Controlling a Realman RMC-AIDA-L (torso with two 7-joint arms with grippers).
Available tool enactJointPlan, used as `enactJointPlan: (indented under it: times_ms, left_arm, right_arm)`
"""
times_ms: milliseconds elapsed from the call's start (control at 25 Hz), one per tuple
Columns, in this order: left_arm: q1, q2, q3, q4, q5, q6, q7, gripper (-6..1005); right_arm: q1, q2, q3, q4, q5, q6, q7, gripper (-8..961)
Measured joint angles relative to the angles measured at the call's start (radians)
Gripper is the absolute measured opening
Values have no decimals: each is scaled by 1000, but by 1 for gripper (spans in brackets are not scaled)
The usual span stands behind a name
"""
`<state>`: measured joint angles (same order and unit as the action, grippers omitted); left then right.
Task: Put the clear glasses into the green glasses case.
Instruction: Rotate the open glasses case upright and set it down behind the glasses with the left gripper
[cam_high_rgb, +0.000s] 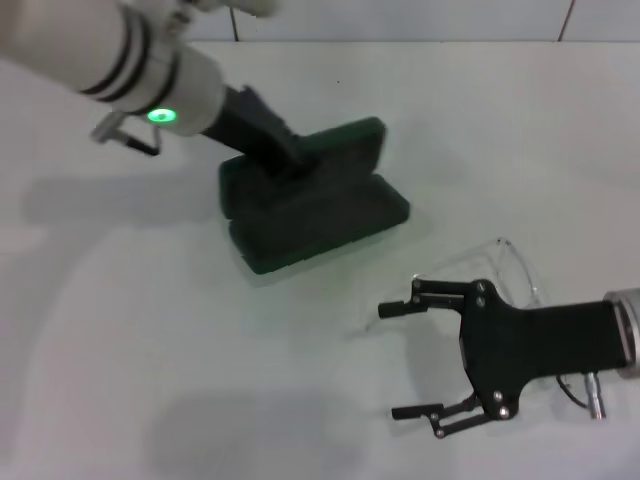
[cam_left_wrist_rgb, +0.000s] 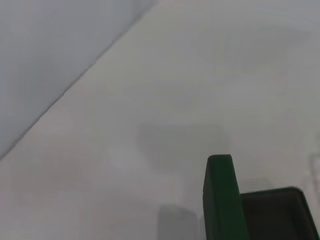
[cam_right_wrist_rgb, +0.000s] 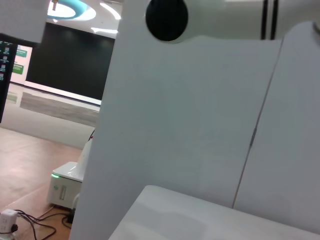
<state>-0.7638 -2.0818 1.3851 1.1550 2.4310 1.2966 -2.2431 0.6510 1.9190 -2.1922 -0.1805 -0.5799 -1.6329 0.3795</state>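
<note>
The left claw (cam_high_rgb: 300, 160) reaches down from the far left onto the case (cam_high_rgb: 315, 195), its black body lying across the raised lid at the case's far left part; its tips are hidden against the dark green, so I cannot tell whether it is spread or closed, or whether it grips the lid. A green light glows on the white arm just behind it. The case sits open on the white table (cam_high_rgb: 120, 330), lid tilted up at the far side and the dark lined tray lying flat toward the robot. In the left wrist view the lid's green edge (cam_left_wrist_rgb: 222, 200) stands upright with the grey lining of the tray beside it. To the right of the case and nearer the robot lie the glasses (cam_high_rgb: 510, 265), clear and hard to trace, resting on the table apart from the case; part of the frame shows beyond the right claw's black palm. The right claw (cam_high_rgb: 400, 360) hovers right of the case with its fingers (cam_high_rgb: 410, 305) spread wide, pointing left, holding nothing; the glasses lie by its palm, not between the tips. The right wrist view shows part of a white arm, with a wall and room beyond.
</note>
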Motion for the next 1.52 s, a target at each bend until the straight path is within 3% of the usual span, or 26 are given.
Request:
enactJointPlan:
  times_ms: [160,320,520,840,1520]
  left_arm:
    - [-36,-7,132,7,0,-36,101,208]
    - [-44,-8,204,11,-25,-101,168,207]
    - [-85,-5,205,-22,-119,-100,217,207]
    - [-142,-8,196,-144,-130,-106,217,206]
    - [-67,-9,224,-153,-174,-162,256,280]
  right_arm:
    - [-17,4,0,2,-1,-6,-8,858]
    - [-28,11,4,4,-2,-8,-8,858]
    - [-35,14,6,1,-2,-8,-32,858]
    - [-37,18,6,1,-1,-9,-48,857]
    - [-51,27,2,-1,-1,-12,-48,856]
